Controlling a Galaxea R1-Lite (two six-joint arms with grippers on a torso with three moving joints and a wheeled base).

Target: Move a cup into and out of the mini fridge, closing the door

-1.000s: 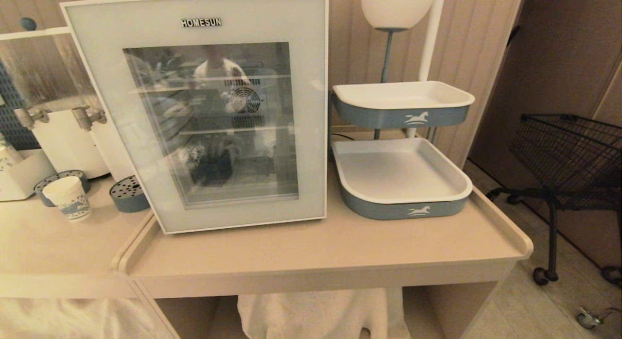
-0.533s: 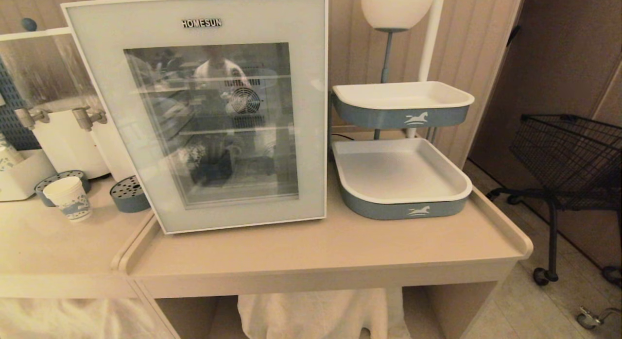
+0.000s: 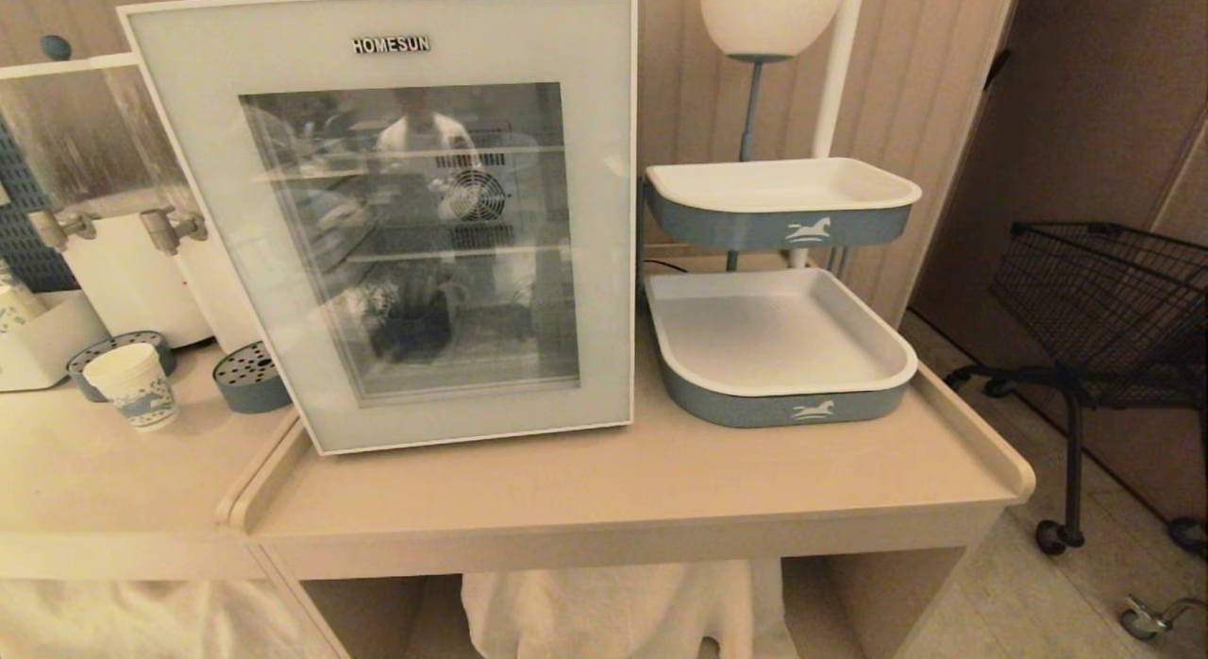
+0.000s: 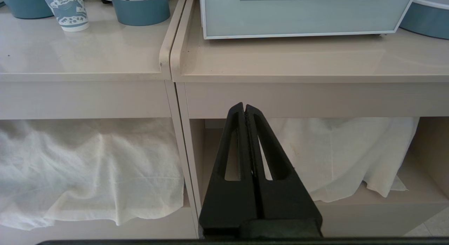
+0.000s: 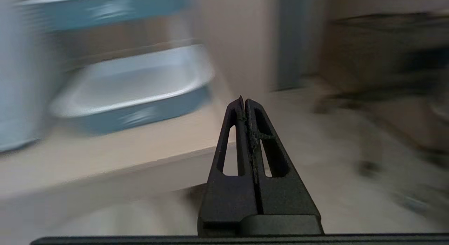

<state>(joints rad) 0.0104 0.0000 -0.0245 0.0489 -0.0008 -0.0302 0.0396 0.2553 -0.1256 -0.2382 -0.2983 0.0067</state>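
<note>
Nearest the robot, both tools hang below and in front of the bench, out of the head view: the left tool [image 4: 245,106] points at the bench's front edge with its fingers pressed together and nothing between them, white cloth [image 4: 87,167] bunched on the shelf under the bench behind it; the right tool [image 5: 242,100], fingers likewise pressed together and empty, is aimed past the bench's right front corner, its view smeared by motion blur. On top, two pale benches stand side by side, their raised edges touching. On the left bench [image 3: 85,489] the cup [image 3: 138,385], white with a blue pattern, stands upright and apart from both tools, just in front of a round blue-grey drip tray [image 3: 247,376] with a perforated lid. On the right bench [image 3: 613,498] the mini fridge [image 3: 396,215] stands with its door [image 3: 604,262] shut, the glass window showing wire shelves and a fan, "HOMESUN" across the top of the frame. Beside the fridge to the right sits a two-tier stand of white trays [image 3: 783,343] with blue-grey sides. Behind the cup, white drink dispensers [image 3: 104,225] line the wall, and a lamp globe [image 3: 769,12] rises above the trays. On the floor at far right stands a black wire cart [image 3: 1104,300] on castors.
</note>
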